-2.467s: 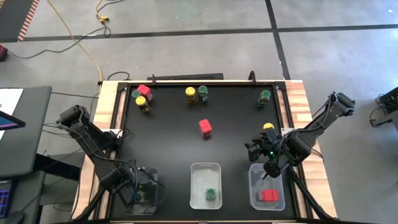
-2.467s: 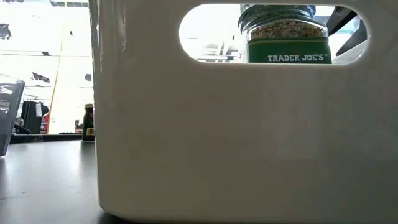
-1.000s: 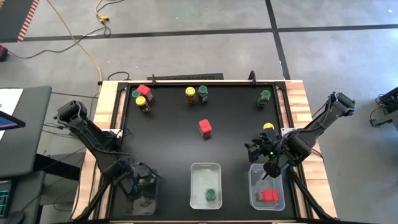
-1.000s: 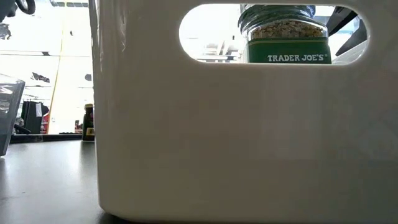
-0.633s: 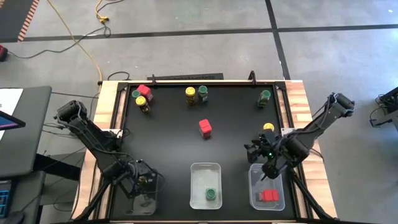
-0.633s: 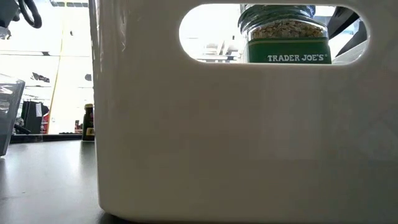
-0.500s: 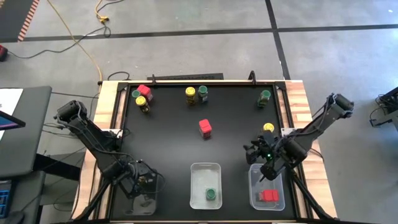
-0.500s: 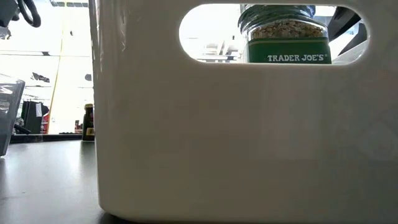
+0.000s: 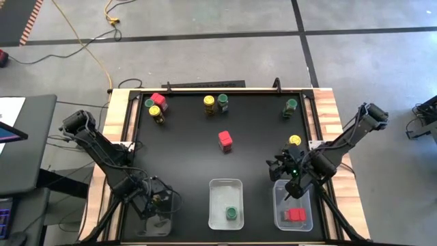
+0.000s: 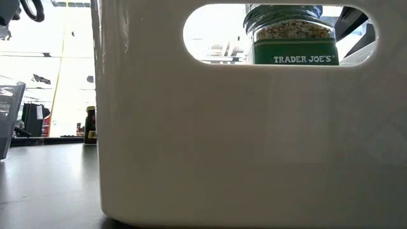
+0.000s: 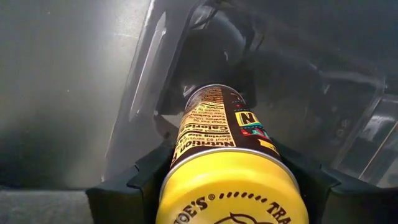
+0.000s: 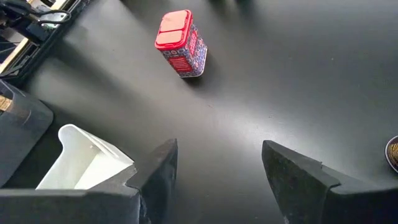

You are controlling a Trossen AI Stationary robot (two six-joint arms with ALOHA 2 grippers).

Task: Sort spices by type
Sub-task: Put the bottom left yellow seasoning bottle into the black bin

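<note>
Left tool [image 11: 227,186] is down at the bench's [image 9: 259,137] near left corner, inside the clear tray [image 9: 156,227] there, its two fingers flanking a yellow-lidded jar [image 11: 225,186]; whether they grip it or stand just clear, I can't tell. Right tool [image 12: 217,171] hangs empty, fingers parted, above the far end of the near right tray [image 9: 304,217], which holds a red-lidded jar [image 9: 295,214]. A green-lidded jar [image 9: 232,214] sits in the middle tray [image 9: 217,198]. Another red-lidded jar [image 9: 225,141] stands mid-bench. Along the far edge: six more jars in mixed colours. One yellow lid [image 9: 294,139] by the right edge.
</note>
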